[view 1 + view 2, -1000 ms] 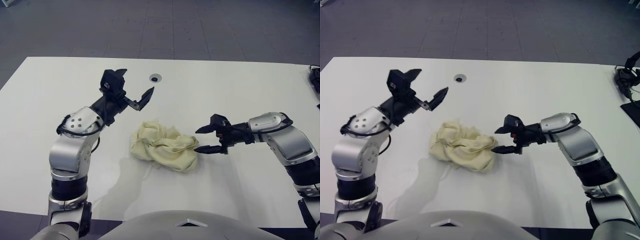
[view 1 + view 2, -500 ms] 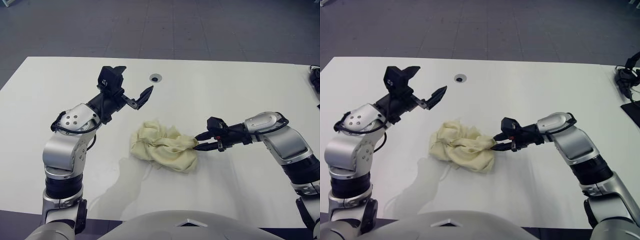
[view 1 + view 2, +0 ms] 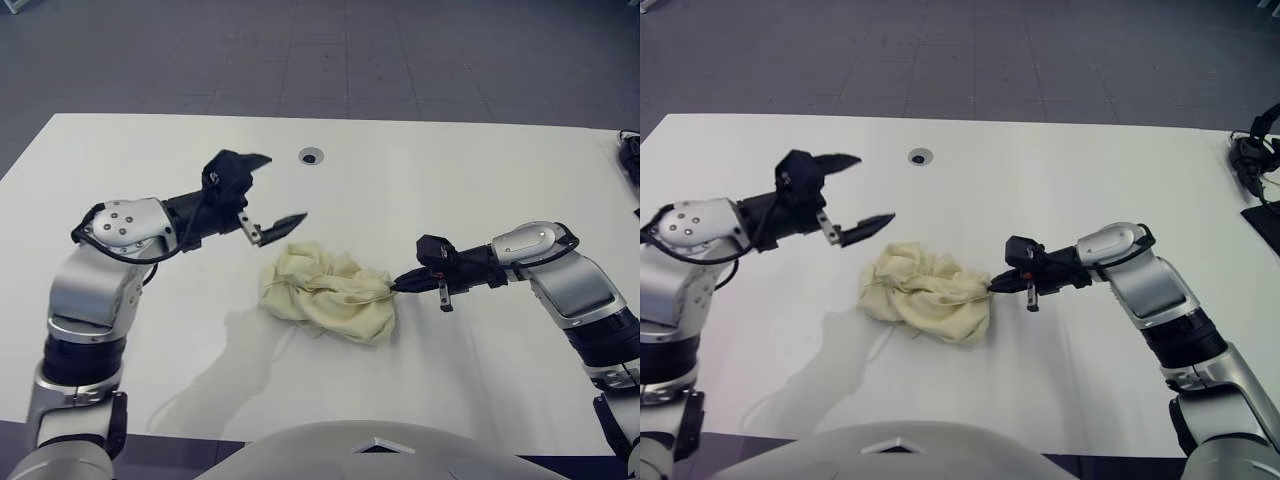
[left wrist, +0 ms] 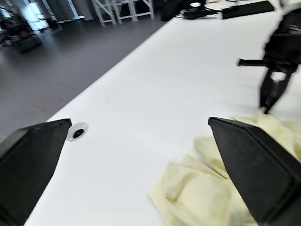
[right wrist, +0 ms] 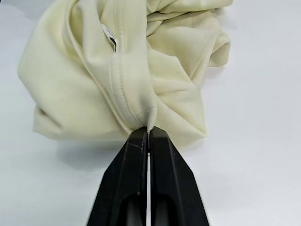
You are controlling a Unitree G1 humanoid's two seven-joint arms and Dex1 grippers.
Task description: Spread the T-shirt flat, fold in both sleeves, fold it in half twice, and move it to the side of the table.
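Observation:
A pale yellow T-shirt (image 3: 325, 293) lies crumpled in a heap on the white table (image 3: 480, 180), near its middle. My right gripper (image 3: 399, 284) is shut on the T-shirt's right edge, and in the right wrist view its fingers (image 5: 141, 150) pinch a seamed fold of the T-shirt (image 5: 117, 80). My left gripper (image 3: 278, 192) is open above the table, just up and left of the heap, with nothing between its fingers. The left wrist view looks slantwise across the table, with the T-shirt (image 4: 207, 188) at the lower right.
A small round grommet hole (image 3: 311, 155) sits in the table behind the shirt. Dark cables and gear (image 3: 1250, 150) lie at the table's far right edge. Bare tabletop surrounds the heap on all sides.
My right gripper moved in to the shirt's right edge and shut on a fold. My left gripper swung down and toward the heap, still open.

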